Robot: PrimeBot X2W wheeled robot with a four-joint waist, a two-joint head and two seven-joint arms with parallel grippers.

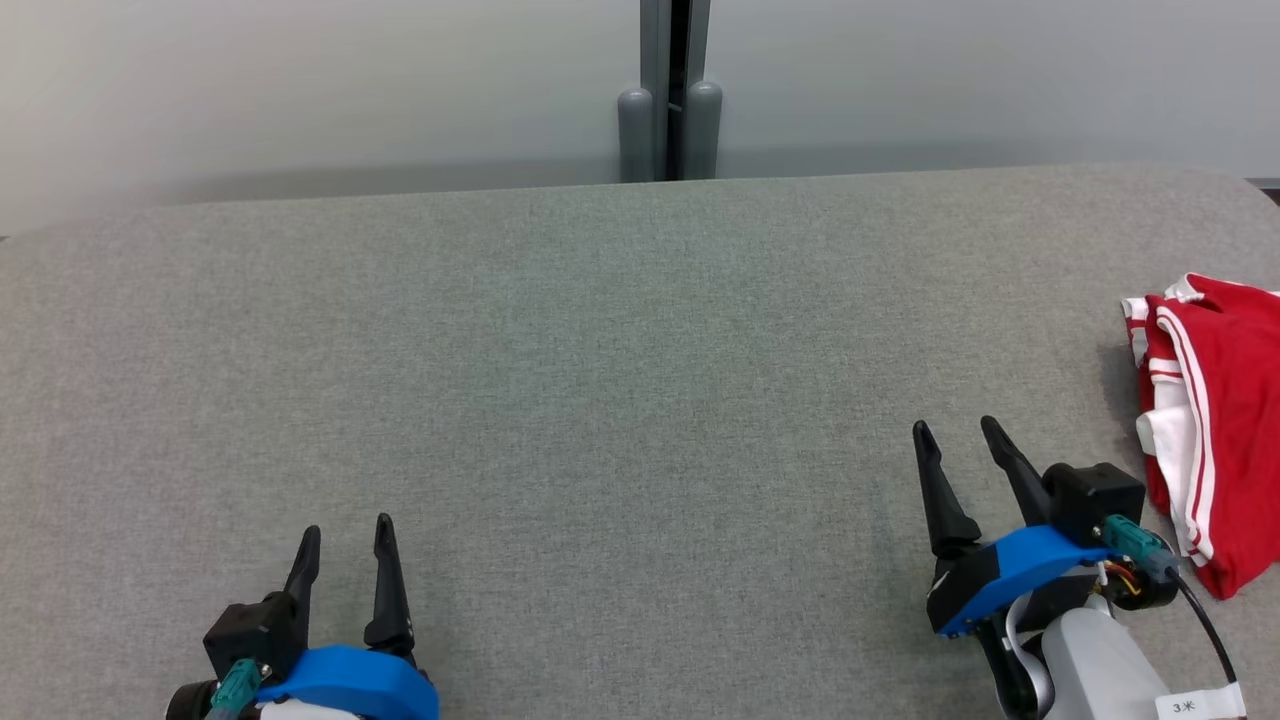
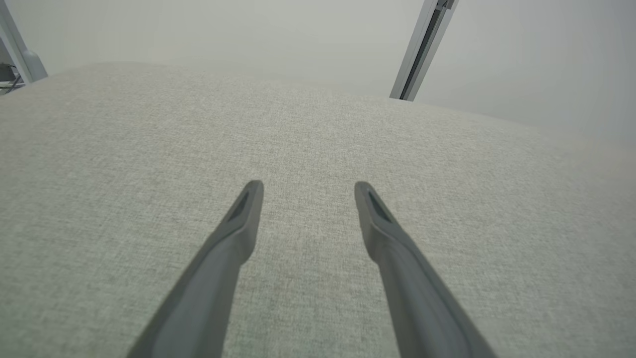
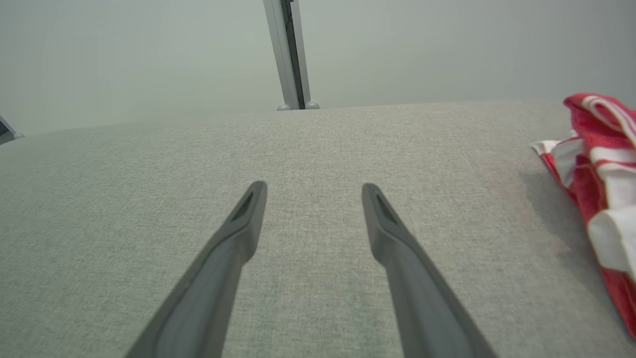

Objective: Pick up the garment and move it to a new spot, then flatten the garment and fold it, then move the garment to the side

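Observation:
The garment (image 1: pixel 1215 430) is red cloth with white stripes, lying folded at the table's right edge and partly cut off by the head view's border. It also appears at the right side of the right wrist view, garment (image 3: pixel 603 169). My right gripper (image 1: pixel 955 428) stands open just left of it, apart from the cloth, nothing between its fingers. In its own wrist view the right gripper (image 3: pixel 314 186) hovers over bare fabric. My left gripper (image 1: pixel 346 528) is open at the lower left, far from the garment. The left gripper (image 2: pixel 308 185) holds nothing.
A grey fabric-covered table (image 1: pixel 600 380) spans the head view, with a rounded far edge. Behind it stands a pale wall with a grey vertical post (image 1: pixel 670 90) at centre. The post (image 3: pixel 290 54) also rises beyond the table in the right wrist view.

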